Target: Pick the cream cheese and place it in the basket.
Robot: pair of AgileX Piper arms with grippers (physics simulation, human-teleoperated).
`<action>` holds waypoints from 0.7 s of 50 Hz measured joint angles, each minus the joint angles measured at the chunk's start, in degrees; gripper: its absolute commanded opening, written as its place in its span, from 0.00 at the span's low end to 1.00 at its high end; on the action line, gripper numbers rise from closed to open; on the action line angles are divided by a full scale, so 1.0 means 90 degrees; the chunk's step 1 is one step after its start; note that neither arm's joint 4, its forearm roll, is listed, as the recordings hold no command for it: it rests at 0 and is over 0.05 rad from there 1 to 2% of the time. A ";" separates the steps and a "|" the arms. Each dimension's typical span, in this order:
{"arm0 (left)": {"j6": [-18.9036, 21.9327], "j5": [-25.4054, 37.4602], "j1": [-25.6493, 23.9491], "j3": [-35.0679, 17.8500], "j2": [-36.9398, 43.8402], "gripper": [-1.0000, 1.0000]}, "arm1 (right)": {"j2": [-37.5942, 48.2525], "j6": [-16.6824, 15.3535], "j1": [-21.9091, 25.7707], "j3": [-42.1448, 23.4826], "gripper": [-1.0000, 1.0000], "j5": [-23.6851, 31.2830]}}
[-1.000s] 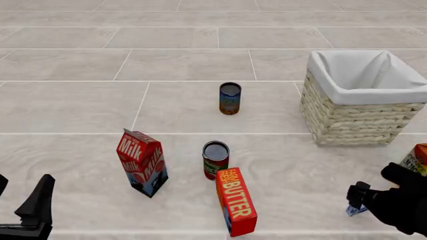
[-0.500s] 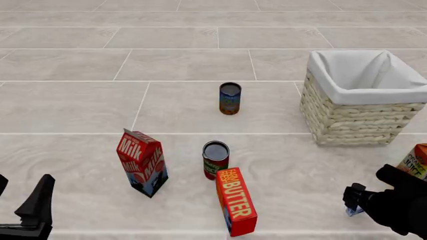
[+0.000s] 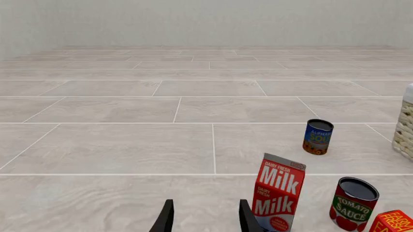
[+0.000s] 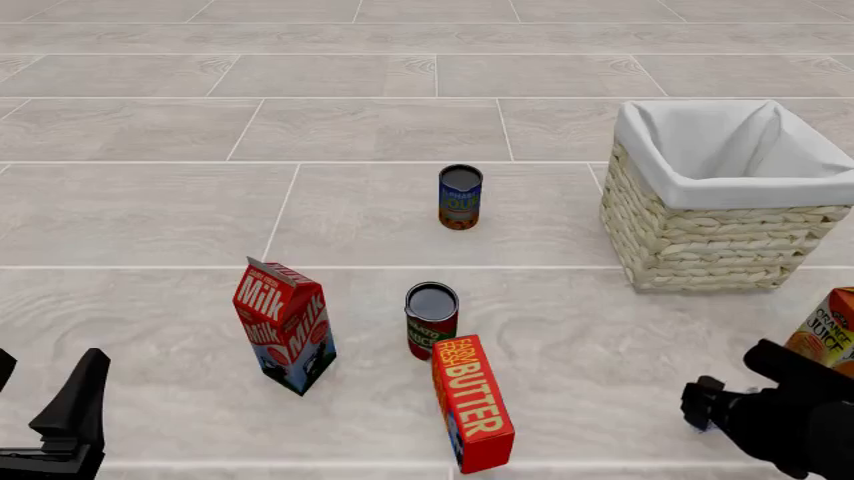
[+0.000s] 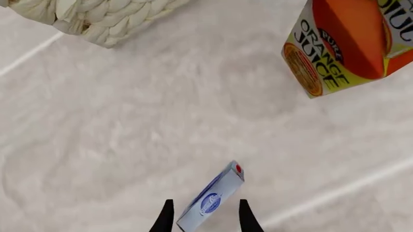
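At five o'clock of the table, the right gripper point(image 5: 202, 216) straddled the cream cheese point(image 5: 210, 199), fingers apart, whether touching I could not tell; lifting and carrying to the basket point(image 4: 707, 235) at two o'clock remained. Counted: one basket, two cans, one milk carton point(image 4: 286, 325), one butter box point(image 4: 473, 402), one orange juice carton point(image 5: 348, 43).

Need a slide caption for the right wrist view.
Right gripper straddling the blue-and-white cream cheese, with orange juice carton and basket beyond.
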 measured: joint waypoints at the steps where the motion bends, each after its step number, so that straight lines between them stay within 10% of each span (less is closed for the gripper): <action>1: 0.0000 0.0000 0.0000 0.0000 0.0000 1.00 | 0.0028 -0.0002 -0.0001 0.0003 1.00 -0.0026; 16: 0.0000 0.0000 0.0000 0.0000 0.0000 1.00 | 0.0077 -0.0375 -0.0029 0.0064 1.00 -0.0095; 17: 0.0000 0.0000 0.0000 0.0000 0.0000 1.00 | 0.0074 -0.0381 -0.0025 0.0067 0.00 -0.0106; 35: 0.0000 0.0000 0.0000 0.0000 0.0000 1.00 | -0.0098 -0.0188 0.0068 0.0202 0.00 -0.0190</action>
